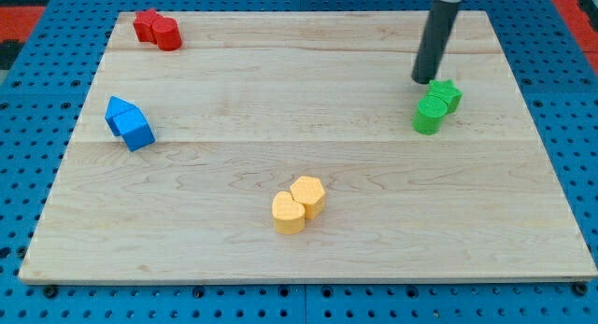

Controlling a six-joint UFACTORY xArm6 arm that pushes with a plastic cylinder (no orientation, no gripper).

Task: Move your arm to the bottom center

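Note:
My tip (426,80) stands at the view's upper right, just above and touching or nearly touching the green blocks. A green star block (446,93) and a green cylinder-like block (430,114) sit together there. Two yellow blocks, a heart shape (288,212) and a hexagon (308,194), sit together at the view's lower centre, far below and left of my tip. Two blue blocks (129,122) sit at the left. Two red blocks (157,30) sit at the top left.
The wooden board (299,259) lies on a blue pegboard surface (28,100). The board's bottom edge runs along the view's bottom.

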